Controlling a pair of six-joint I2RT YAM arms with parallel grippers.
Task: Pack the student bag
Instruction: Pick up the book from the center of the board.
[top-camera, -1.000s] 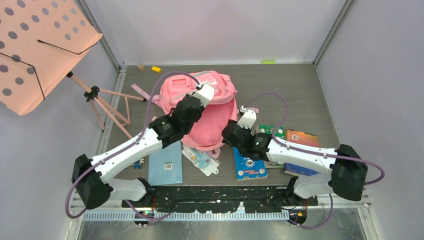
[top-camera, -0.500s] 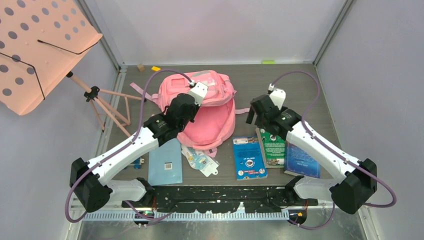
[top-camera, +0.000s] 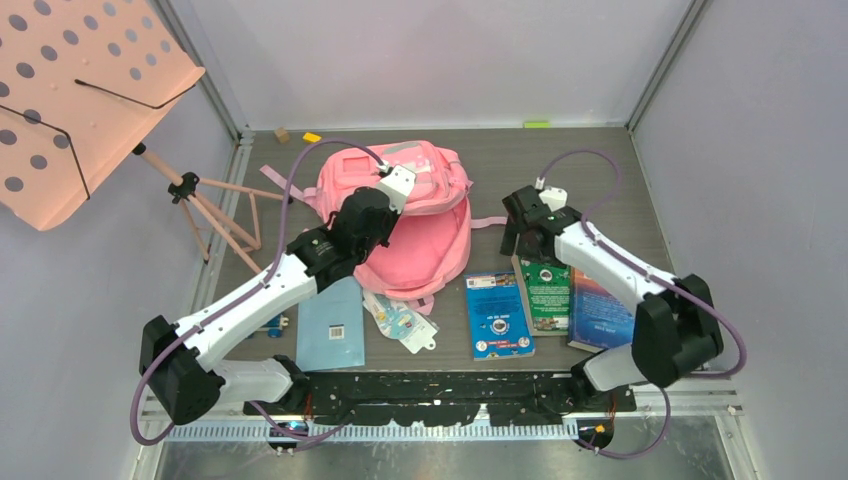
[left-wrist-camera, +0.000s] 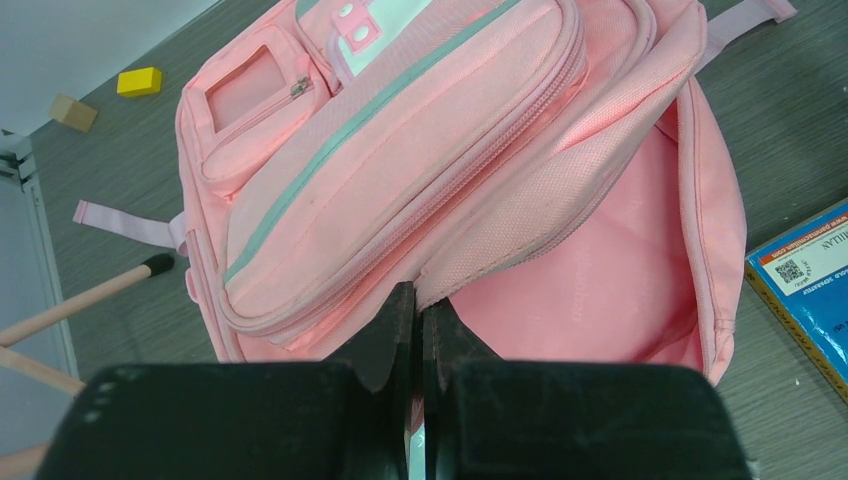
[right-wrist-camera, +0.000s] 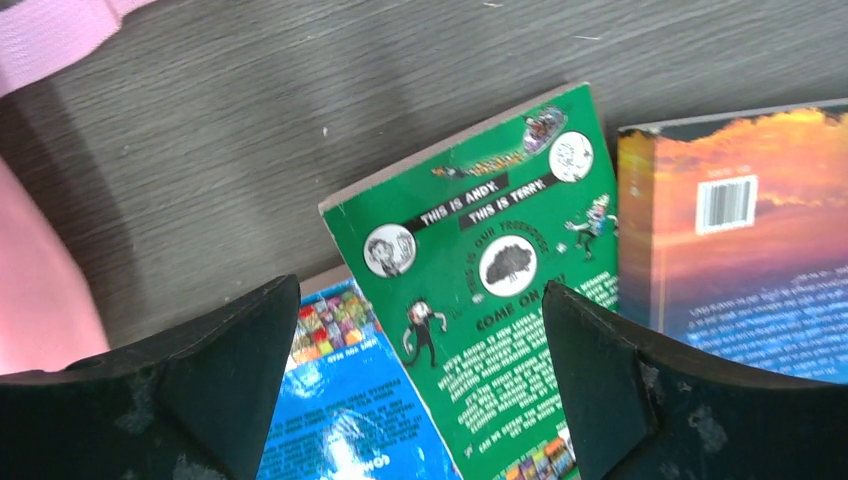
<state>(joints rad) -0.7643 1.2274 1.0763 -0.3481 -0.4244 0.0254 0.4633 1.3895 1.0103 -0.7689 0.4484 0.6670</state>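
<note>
Right gripper (right-wrist-camera: 420, 300) away — student bag (left-wrist-camera: 400, 150) agape

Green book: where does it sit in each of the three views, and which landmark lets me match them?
Top external: the green book lies right of the student bag, between the blue book and a sunset-cover book.
Left wrist: not in it.
Right wrist: centre of the picture.
Shared landmark: the blue book, at the right edge in left wrist, bottom left in right wrist.
</note>
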